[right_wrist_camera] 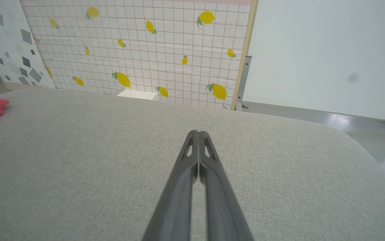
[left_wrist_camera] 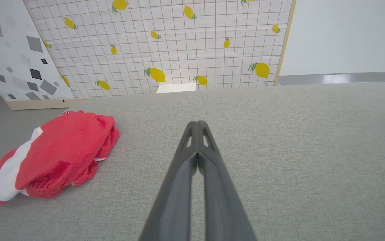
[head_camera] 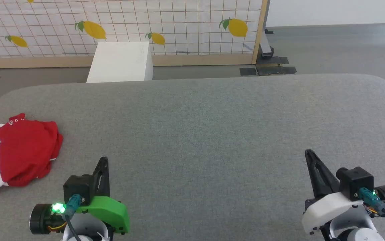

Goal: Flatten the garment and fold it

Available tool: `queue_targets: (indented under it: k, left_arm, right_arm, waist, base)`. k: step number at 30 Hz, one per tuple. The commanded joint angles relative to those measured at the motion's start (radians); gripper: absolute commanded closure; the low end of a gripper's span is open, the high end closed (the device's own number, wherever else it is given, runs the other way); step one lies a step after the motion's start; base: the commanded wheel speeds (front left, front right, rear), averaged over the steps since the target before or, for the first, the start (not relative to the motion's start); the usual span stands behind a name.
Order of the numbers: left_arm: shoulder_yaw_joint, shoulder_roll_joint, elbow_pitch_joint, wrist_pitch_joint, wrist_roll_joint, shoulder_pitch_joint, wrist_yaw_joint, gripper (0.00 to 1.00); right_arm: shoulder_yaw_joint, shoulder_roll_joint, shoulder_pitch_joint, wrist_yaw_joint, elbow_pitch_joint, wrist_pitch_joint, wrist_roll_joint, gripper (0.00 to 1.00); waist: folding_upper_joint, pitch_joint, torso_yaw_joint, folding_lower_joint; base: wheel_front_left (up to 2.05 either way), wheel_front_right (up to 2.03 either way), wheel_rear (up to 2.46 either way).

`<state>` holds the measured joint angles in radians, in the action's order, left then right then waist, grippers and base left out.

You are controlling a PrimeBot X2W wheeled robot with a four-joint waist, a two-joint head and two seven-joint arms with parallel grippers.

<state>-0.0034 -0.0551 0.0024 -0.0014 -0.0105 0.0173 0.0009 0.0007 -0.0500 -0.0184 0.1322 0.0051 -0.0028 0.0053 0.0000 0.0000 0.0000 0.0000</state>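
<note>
Beneath the left gripper (head_camera: 104,162) and right gripper (head_camera: 309,154) spreads the grey woven tabletop (head_camera: 212,127), round-cornered. Near the left gripper's outer side, well apart from the right, the garment (head_camera: 18,150) lies bunched: thin red cloth, white stripes, possibly lettering at its far edge. Both grippers are pressed together, empty; flattening and folding are not yet begun.

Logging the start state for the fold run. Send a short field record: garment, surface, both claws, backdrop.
garment: crumpled red thin-fabric shorts with white stripe, bunched at the table's left edge, not flattened
surface: grey fabric-covered table
left claw: shut, empty, right of the shorts, not touching them
right claw: shut, empty, far across the table from the shorts
backdrop: white box, lemon-print grid panel
</note>
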Motion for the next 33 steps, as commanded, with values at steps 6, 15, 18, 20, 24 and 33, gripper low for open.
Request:
queue_targets:
  k: [6, 15, 18, 20, 24, 33]
  left_arm:
    - [0.003, 0.005, -0.002, 0.001, 0.01, -0.017, -0.001, 1.0]
    - [0.003, 0.005, -0.002, 0.001, 0.01, -0.017, -0.001, 1.0]
    - [0.003, 0.005, -0.002, 0.001, 0.01, -0.017, -0.001, 1.0]
    - [0.003, 0.005, -0.002, 0.001, 0.01, -0.017, -0.001, 1.0]
    - [0.003, 0.005, -0.002, 0.001, 0.01, -0.017, -0.001, 1.0]
    - [-0.005, 0.0, 0.004, -0.006, -0.006, 0.003, 0.0, 0.0]
  right_arm:
    - [-0.001, 0.0, 0.018, -0.002, -0.005, 0.003, -0.005, 1.0]
    - [-0.001, 0.0, 0.018, -0.002, -0.005, 0.003, -0.005, 1.0]
    - [-0.001, 0.0, 0.018, -0.002, -0.005, 0.003, -0.005, 1.0]
    - [-0.001, 0.0, 0.018, -0.002, -0.005, 0.003, -0.005, 1.0]
    - [-0.001, 0.0, 0.018, -0.002, -0.005, 0.003, -0.005, 1.0]
    - [0.0, 0.0, -0.003, 0.0, 0.006, -0.007, 0.013, 0.0]
  waist:
    - [0.0, 0.0, 0.0, 0.0]
    - [0.0, 0.0, 0.0, 0.0]
    - [0.0, 0.0, 0.0, 0.0]
    - [0.0, 0.0, 0.0, 0.0]
    - [0.0, 0.0, 0.0, 0.0]
    - [0.0, 0.0, 0.0, 0.0]
  base:
    - [0.0, 0.0, 0.0]
    - [0.0, 0.0, 0.0]
    - [0.0, 0.0, 0.0]
    - [0.0, 0.0, 0.0]
    - [0.0, 0.0, 0.0]
    - [0.0, 0.0, 0.0]
